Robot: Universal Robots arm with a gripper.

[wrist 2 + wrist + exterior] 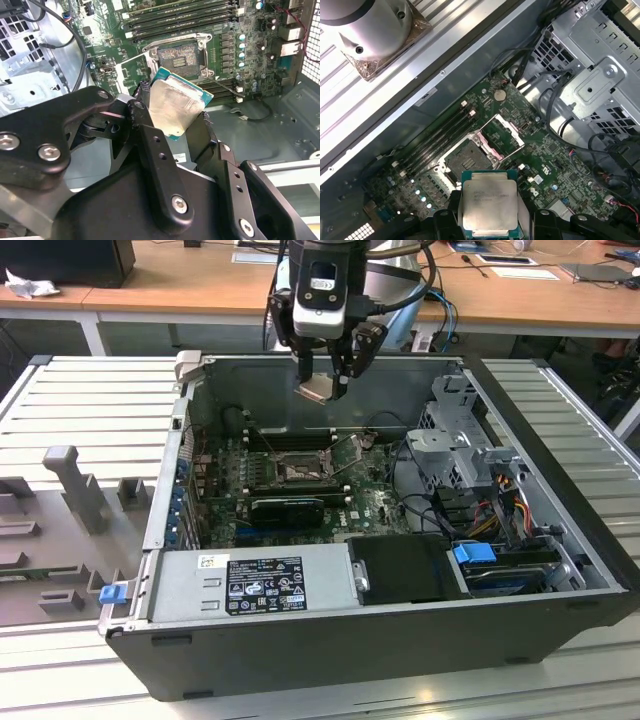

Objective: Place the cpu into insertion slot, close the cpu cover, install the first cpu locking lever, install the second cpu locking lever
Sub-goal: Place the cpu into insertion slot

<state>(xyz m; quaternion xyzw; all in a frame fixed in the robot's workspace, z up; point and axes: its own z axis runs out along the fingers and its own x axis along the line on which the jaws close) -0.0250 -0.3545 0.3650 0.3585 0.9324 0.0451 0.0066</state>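
The gripper (pixel 175 111) is clamped on the cpu (pixel 489 202) by two opposite edges, which keeps the chip's metal top exposed and its underside free for seating. The insertion slot (pixel 462 162) lies below the gripper, well apart from it. The slot is uncovered because the cpu cover (pixel 502 136) stands hinged open beside it.

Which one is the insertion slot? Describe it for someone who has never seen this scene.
Inside the open computer case, on the green motherboard, find the long memory slots and the black ridged heatsink. The insertion slot lies between them: the only square socket, silver-edged with a dark centre.
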